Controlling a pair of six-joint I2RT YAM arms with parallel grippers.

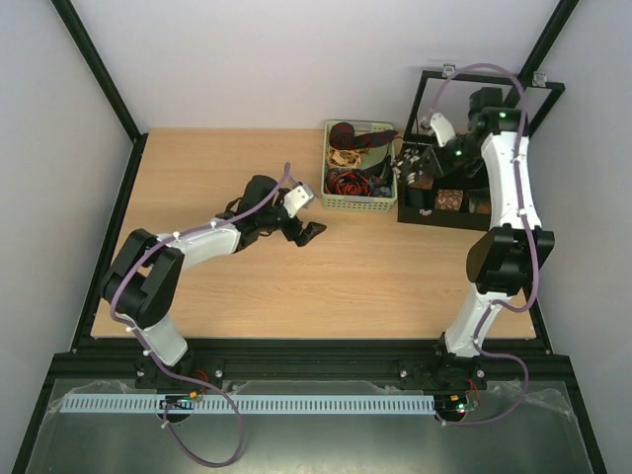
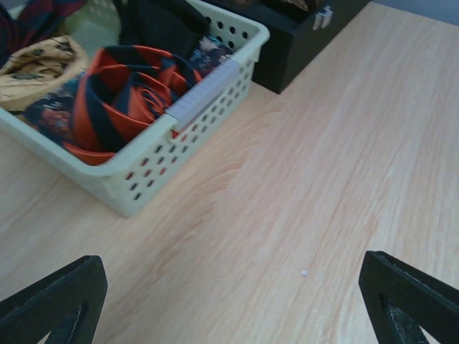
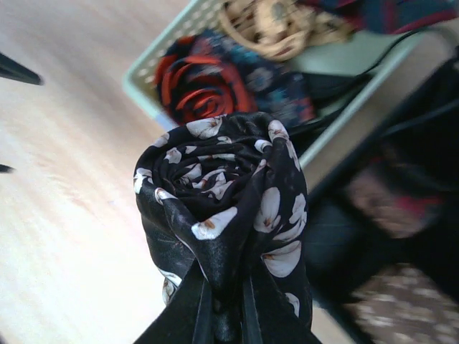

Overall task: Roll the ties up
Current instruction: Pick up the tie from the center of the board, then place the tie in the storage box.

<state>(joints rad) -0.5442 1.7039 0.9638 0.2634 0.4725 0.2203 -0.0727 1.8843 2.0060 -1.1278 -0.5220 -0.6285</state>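
Overhead view: the left gripper (image 1: 307, 233) hovers over the bare wooden table (image 1: 247, 286), its fingers spread wide and holding nothing. Just beyond its fingertips and slightly to their right stands a pale green basket (image 1: 357, 204) of ties. The right gripper (image 1: 415, 163) reaches over the left part of a black box (image 1: 434, 215), to the right of that basket. From here its fingers are too small to read.

Left wrist view: the left gripper (image 2: 229, 287) shows two dark fingers (image 2: 57, 304) at the bottom corners, far apart, with only table between them. Ahead of the fingers and to their left sits the basket (image 2: 165, 165). Inside it is a coiled red and navy striped tie (image 2: 129, 93), with a beige tie (image 2: 36, 68) at its left. The black box (image 2: 301, 50) lies farther ahead, behind the basket.

Right wrist view: the right gripper (image 3: 222, 308) has its fingers (image 3: 188, 315) pressed together on the lower edge of a rolled black tie (image 3: 229, 208) with white petal marks. The coil stands directly above the fingertips, its spiral facing the camera. Beyond it lies the basket (image 3: 143, 79), holding the striped tie (image 3: 201, 86) and the beige tie (image 3: 276, 21). To the right of the fingers, a brown patterned coil (image 3: 401, 308) rests in the black box (image 3: 430, 251), blurred.
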